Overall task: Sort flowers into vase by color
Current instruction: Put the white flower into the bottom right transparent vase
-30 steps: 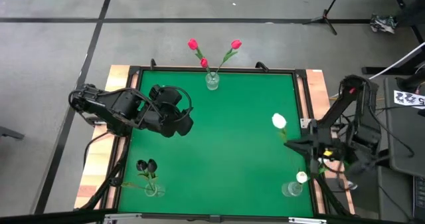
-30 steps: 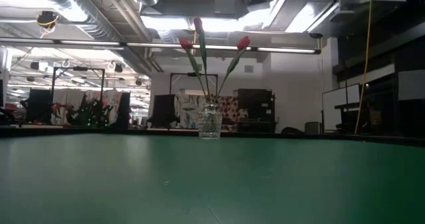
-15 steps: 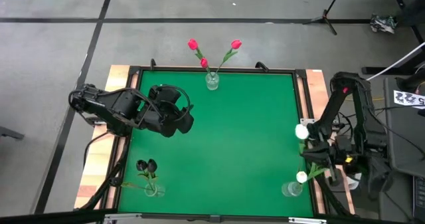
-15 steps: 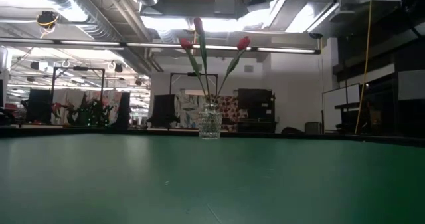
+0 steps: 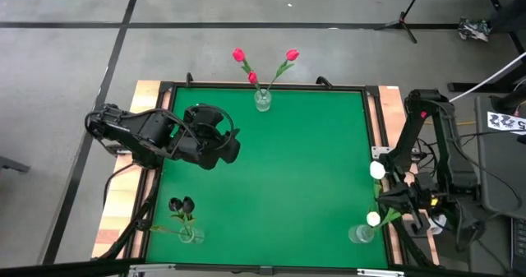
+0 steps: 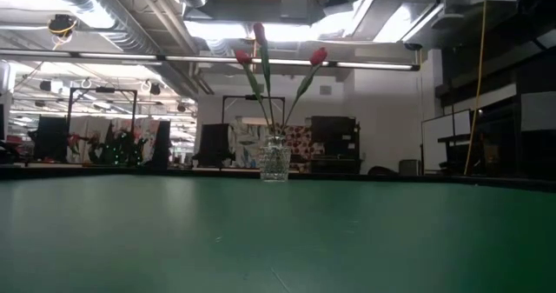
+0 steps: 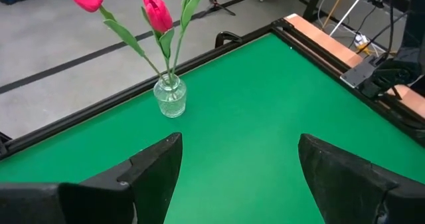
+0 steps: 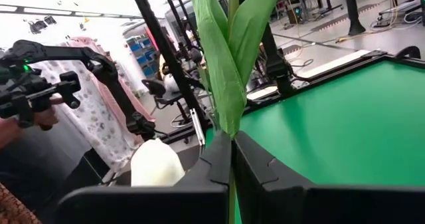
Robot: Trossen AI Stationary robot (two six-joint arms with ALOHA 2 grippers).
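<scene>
So the sorting looks almost done. The red tulips (image 5: 264, 63) are in the glass vase (image 5: 262, 101) at the far edge of the green table (image 5: 271, 170), and the dark tulips (image 5: 181, 205) sit in the vase (image 5: 190, 235) at the near left corner.

The step in hand is the last white one, I'd say. The right gripper (image 8: 232, 159) is pinched tight on the stem of a white tulip (image 5: 377, 169), holding it up over the right edge of the table, and the wrist view shows the green leaves (image 8: 229, 51) sticking up right between the fingers. Just beside it, in the near right corner, is the third vase (image 5: 360, 233), which already has one white flower (image 5: 373, 219) in it.

The left gripper (image 7: 239, 177) hovers wide open over the left side of the table, holding nothing.

Next move probably calls for getting the stem end lined up over that narrow vase mouth and lowering it in without knocking the flower already there.
</scene>
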